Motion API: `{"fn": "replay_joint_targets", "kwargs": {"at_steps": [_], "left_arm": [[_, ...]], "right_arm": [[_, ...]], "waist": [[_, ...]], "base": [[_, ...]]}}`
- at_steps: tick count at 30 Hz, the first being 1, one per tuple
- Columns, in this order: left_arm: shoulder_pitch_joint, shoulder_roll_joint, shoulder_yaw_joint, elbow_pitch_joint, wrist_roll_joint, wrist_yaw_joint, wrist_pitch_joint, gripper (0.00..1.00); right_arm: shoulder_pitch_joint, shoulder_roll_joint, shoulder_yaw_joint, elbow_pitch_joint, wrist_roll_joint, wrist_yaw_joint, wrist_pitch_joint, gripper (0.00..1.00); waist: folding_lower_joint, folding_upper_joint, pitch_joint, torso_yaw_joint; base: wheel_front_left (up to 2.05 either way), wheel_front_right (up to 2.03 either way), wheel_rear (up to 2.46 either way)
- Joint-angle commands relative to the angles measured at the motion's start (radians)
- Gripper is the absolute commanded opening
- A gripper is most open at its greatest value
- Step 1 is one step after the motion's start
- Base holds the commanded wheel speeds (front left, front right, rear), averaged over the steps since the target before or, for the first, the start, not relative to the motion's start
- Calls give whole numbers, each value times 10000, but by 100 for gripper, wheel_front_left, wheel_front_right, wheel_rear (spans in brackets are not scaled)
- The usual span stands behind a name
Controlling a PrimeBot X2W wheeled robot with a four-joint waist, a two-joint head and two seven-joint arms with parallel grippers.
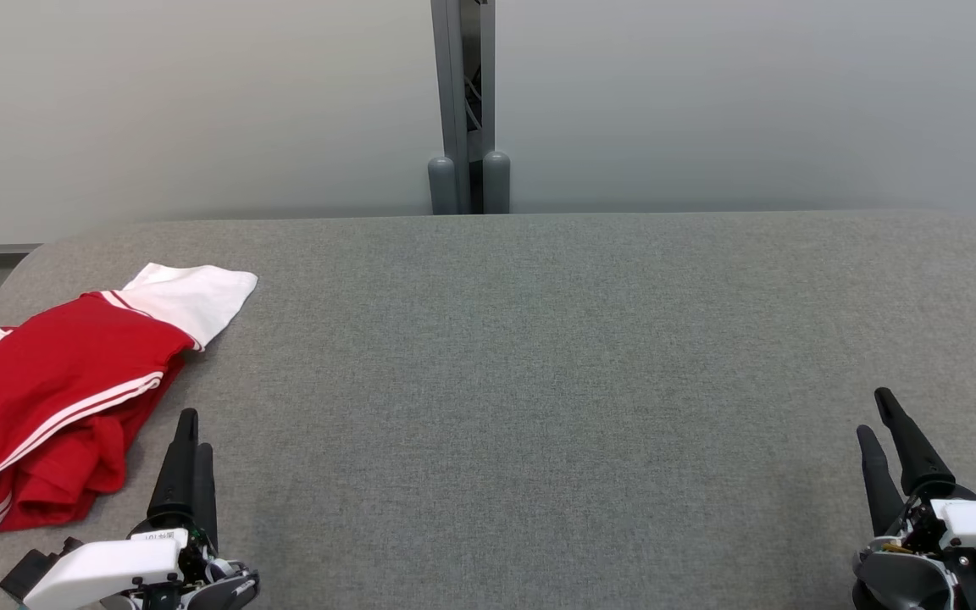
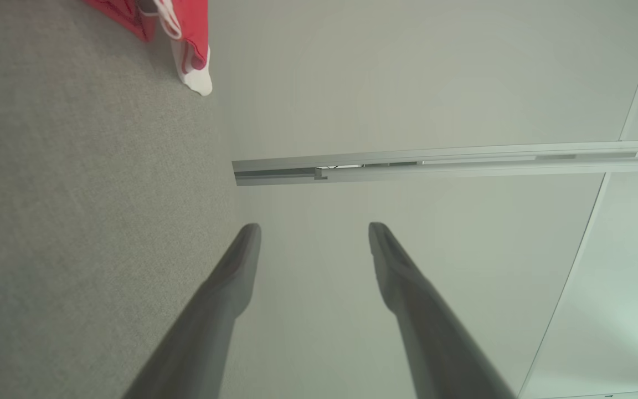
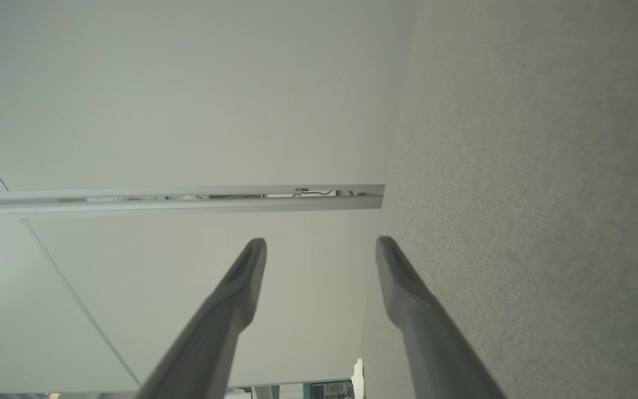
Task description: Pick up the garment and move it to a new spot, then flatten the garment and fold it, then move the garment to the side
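The left pincer has its two dark fingers spread apart, nothing between them. The grey surface runs down the view's left, with the red-and-white garment lying at its top. A metal rail crosses the pale wall.

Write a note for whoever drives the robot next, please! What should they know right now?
Left hand: open, empty, beside the garment, not touching it.
Right hand: open, empty, above the right side of the table.
Garment: red and white, rumpled at the table's left edge.
Done: nothing that shows; it isn't flat or folded.
Left: pick it up, move it, flatten, fold, set it aside.
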State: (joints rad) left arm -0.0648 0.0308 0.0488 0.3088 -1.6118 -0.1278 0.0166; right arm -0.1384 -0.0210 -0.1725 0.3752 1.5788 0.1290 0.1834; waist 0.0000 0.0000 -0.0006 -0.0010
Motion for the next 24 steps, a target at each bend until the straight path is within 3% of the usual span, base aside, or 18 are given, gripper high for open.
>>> {"fn": "replay_joint_targets", "kwargs": {"at_steps": [1,15,24], "left_arm": [[-265,84,13,-194,121,-15,-104,100],[-294,111,151,-251,867,-19,-578,100],[-422,130,413,-392,1977,-22,-900,100]], "right_arm": [[-223,-123,93,-241,-117,5,-172,100],[-218,-232,307,-347,-909,8,-951,100],[-364,-196,138,-593,-2601,10,-1463,100]], "waist": [[0,0,-15,-6],[0,0,-133,-43],[0,0,-211,-89]], "base": [[0,0,0],[0,0,0],[0,0,0]]}}
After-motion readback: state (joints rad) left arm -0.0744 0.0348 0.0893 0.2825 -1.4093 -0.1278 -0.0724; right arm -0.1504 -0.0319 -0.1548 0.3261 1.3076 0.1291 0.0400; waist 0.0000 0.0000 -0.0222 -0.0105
